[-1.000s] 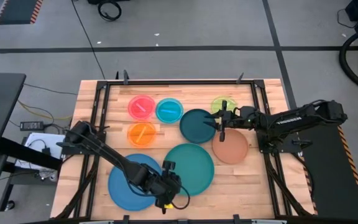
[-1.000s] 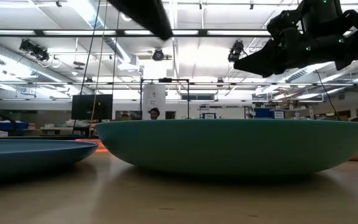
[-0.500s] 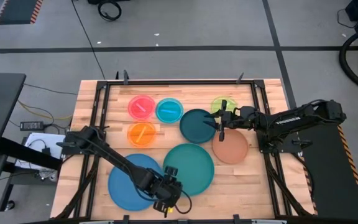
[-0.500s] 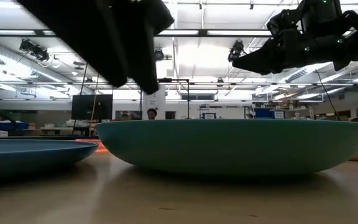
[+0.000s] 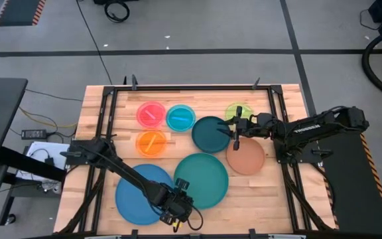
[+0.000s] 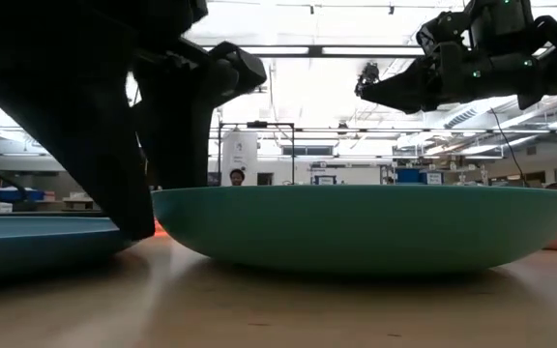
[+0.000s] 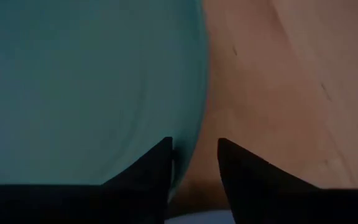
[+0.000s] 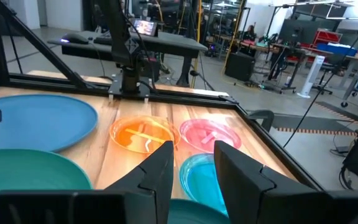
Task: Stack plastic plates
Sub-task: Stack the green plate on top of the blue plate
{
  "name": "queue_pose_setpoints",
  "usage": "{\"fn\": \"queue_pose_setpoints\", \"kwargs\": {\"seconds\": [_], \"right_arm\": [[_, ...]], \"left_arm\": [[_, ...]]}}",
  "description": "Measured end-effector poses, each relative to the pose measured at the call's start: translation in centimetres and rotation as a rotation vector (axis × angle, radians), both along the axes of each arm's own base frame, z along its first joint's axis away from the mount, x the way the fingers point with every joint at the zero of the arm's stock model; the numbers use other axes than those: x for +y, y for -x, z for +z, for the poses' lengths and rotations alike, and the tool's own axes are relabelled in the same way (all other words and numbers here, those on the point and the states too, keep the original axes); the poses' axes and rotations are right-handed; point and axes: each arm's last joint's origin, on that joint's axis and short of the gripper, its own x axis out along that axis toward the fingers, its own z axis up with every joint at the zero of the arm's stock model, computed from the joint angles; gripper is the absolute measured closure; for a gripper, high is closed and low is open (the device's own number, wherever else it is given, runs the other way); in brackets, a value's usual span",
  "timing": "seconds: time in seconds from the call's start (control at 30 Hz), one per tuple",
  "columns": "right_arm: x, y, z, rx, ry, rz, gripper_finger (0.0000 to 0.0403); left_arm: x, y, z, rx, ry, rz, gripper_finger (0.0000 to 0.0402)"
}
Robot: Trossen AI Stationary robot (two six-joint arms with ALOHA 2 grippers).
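Note:
The plastic plates lie flat on the wooden table: large blue (image 5: pixel 136 196), large teal (image 5: pixel 204 178), dark teal (image 5: pixel 208 135), terracotta (image 5: pixel 248 159), small pink (image 5: pixel 151 113), cyan (image 5: pixel 180 117), orange (image 5: pixel 151 142) and lime green (image 5: pixel 231 109). My left gripper (image 7: pixel 194 148) is open, low at the teal plate's near-left rim (image 7: pixel 191 124). One finger stands over the plate's inside and the other over bare wood; whether either touches I cannot tell. My right gripper (image 8: pixel 193 155) is open and level, high above the dark teal plate's right edge (image 5: pixel 228 131), with nothing between its fingers.
A black metal frame (image 5: pixel 191 87) borders the table on the far side and both flanks. The blue and teal plates nearly meet close to my left gripper (image 5: pixel 176 207). Bare wood (image 5: pixel 257 199) lies near the front right corner.
My left gripper has come down from above the table to the teal plate's near-left rim, rolling a little on the way; in the low view its fingers now reach down to plate level. The plates have stayed where they were.

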Motion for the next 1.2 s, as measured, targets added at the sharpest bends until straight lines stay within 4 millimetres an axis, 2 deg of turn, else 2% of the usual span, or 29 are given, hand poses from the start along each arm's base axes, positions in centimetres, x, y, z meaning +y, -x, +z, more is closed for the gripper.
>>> {"fn": "queue_pose_setpoints", "kwargs": {"seconds": [0.3, 0.4, 0.8, 1.2], "right_arm": [[0.0, 0.0, 0.0, 0.002, -0.005, 0.0, 0.0278], [0.0, 0.0, 0.0, 0.002, -0.005, 0.0, 0.0277], [0.0, 0.0, 0.0, 0.002, -0.005, 0.0, 0.0278], [0.0, 0.0, -0.1, 0.011, -0.007, 0.0, 0.0278]], "left_arm": [[0.1, -0.1, 0.0, -0.007, -0.01, -0.02, 0.0371], [0.1, -0.1, 0.0, -0.009, -0.018, -0.023, 0.039], [-0.1, 0.0, 0.3, -0.002, -0.018, -0.071, 0.039], [-0.2, -0.6, 3.1, 0.007, -0.037, -0.083, 0.0391]]}}
